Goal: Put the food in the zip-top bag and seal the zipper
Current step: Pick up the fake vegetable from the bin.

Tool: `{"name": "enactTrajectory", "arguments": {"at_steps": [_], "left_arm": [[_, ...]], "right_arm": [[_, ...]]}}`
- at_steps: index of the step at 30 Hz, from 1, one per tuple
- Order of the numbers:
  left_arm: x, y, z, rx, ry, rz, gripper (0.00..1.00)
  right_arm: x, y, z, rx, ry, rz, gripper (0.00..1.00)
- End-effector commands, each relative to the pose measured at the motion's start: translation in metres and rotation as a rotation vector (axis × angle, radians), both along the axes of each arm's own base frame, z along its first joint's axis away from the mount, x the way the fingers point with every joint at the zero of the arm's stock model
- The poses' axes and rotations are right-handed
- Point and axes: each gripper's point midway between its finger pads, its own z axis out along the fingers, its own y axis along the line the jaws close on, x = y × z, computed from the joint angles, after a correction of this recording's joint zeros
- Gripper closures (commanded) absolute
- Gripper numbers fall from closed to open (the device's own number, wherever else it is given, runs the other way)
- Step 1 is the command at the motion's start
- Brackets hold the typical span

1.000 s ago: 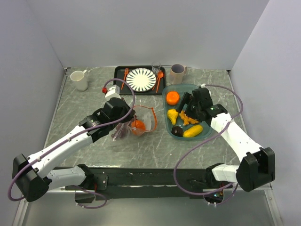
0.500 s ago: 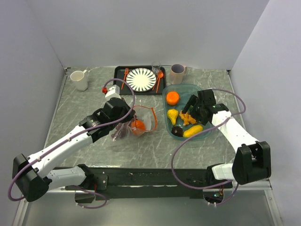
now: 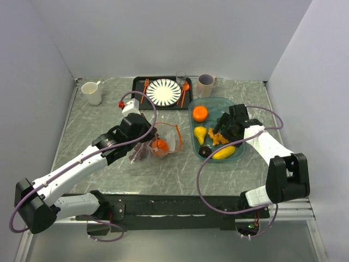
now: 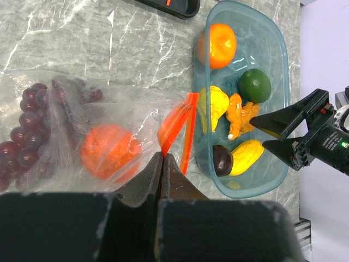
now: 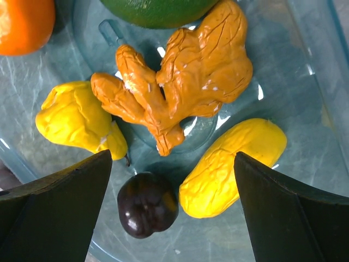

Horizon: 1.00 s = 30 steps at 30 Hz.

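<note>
Right gripper (image 5: 171,161) spread wide, hovering over the tub (image 4: 279,54)
Left gripper (image 4: 162,162) pinches the bag (image 4: 60,109) edge at centre frame, zipper (image 4: 188,131) gaping. An orange (image 4: 109,152) and grapes (image 4: 24,144) sit inside it, and ginger (image 5: 180,82) lies under the right fingers, right of centre.

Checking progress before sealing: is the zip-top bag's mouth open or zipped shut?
Open: the orange-red zipper gapes apart in a V; an orange and grapes sit inside the zip-top bag.
</note>
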Motion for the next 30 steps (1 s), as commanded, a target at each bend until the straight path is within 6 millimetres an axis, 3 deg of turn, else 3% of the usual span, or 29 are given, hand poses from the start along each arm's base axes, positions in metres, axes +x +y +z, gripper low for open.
{"name": "enactTrajectory", "arguments": {"at_steps": [1,11,17,30], "left_arm": [[0.003,-0.003,0.014,-0.022,-0.029,0.004,0.99],[0.004,-0.005,0.012,-0.024,-0.021,0.001,0.99],[0.003,-0.004,0.013,-0.023,-0.022,0.005,0.99],[0.003,-0.004,0.010,-0.023,-0.015,0.003,0.99]], "right_arm": [[0.009,-0.011,-0.007,-0.041,-0.011,-0.035,0.00],[0.025,-0.002,-0.028,0.006,-0.027,0.018,0.00],[0.023,0.009,-0.044,0.049,0.014,0.074,0.02],[0.016,0.023,-0.045,0.117,-0.026,0.139,0.41]]}}
